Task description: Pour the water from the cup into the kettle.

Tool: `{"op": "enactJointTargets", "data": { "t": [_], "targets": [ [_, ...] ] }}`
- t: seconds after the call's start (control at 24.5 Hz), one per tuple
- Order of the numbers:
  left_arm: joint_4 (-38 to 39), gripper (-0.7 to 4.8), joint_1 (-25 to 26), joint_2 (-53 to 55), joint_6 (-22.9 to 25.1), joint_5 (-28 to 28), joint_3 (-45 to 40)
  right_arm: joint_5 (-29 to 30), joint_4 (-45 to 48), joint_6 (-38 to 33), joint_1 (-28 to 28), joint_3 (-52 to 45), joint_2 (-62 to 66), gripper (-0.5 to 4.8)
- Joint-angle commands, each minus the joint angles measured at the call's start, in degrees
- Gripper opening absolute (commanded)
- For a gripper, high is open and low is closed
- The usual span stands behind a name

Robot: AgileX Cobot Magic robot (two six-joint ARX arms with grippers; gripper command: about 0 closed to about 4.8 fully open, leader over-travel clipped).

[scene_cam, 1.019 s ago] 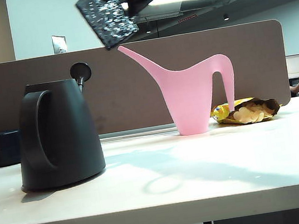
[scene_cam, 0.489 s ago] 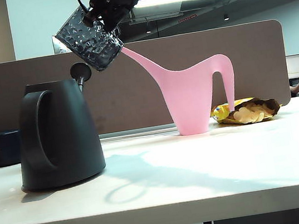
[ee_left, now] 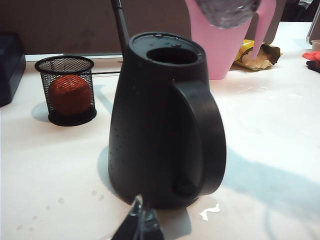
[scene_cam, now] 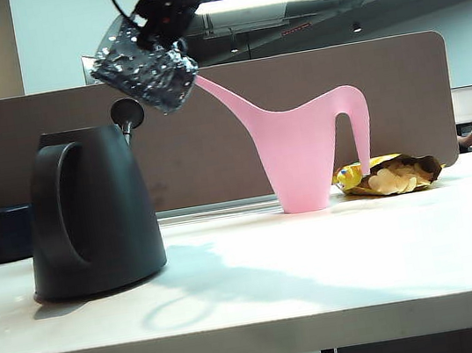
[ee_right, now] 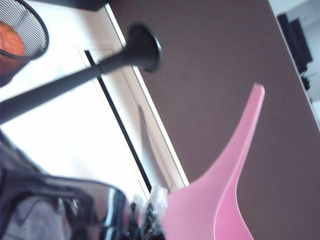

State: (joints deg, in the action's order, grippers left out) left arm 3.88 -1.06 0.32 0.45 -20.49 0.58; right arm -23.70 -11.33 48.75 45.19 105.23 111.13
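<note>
Above white table [scene_cam: 340,276], right fingers [scene_cam: 161,19] clamp dimpled cup [scene_cam: 146,72].

Matte black kettle [scene_cam: 90,211], dimpled smoky-dark glass cup [scene_cam: 145,68], pink watering can [scene_cam: 308,152], black mesh basket [ee_left: 68,89]

- A pink watering can [scene_cam: 309,161] stands upright near the back edge of the bench [scene_cam: 322,279]. Its long thin spout points up and to the left.
- An open snack bag [scene_cam: 396,174] lies on its side just beside the pink can, near the back edge too. Pale chips show at its open end.
- A black mesh cup [ee_left: 67,90] stands on the bench with an orange ball [ee_left: 70,94] inside it.
- A brown wall panel [scene_cam: 402,98] runs along the back edge of the bench.
</note>
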Motion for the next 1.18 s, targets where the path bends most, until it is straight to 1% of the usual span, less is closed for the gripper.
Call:
{"op": "enactJointTargets", "data": {
  "t": [0.04,0.16,0.45,0.49,0.73,1.06,1.18],
  "targets": [
    [-0.50,-0.05,-0.02,0.04,0.17,-0.26,0.11,-0.83,3.26,3.37,1.79,0.33,0.92,-0.05],
    [-0.50,-0.05,-0.02,0.04,0.17,-0.28,0.11,-1.42,3.93,7.34,2.84,0.33,1.95,-0.05],
    [-0.48,-0.05,-0.02,0.04,0.17,-0.28,0.11,-3.45,5.64,11.72,3.89,0.33,3.63,-0.05],
    [-0.50,-0.05,-0.02,0.04,0.17,-0.33,0.11,-3.43,6.45,14.60,4.02,0.33,3.80,-0.05],
    [-0.50,-0.05,-0.02,0.04,0.17,-0.20,0.11,-3.65,8.20,16.59,4.98,0.33,3.82,-0.05],
    [-0.50,-0.05,-0.02,0.04,0.15,-0.33,0.11,-4.70,8.50,23.54,5.64,0.33,4.35,-0.05],
    [-0.50,-0.05,-0.02,0.04,0.13,-0.33,0.11,-4.72,8.61,24.74,5.64,0.33,4.35,-0.05]
  ]
}}
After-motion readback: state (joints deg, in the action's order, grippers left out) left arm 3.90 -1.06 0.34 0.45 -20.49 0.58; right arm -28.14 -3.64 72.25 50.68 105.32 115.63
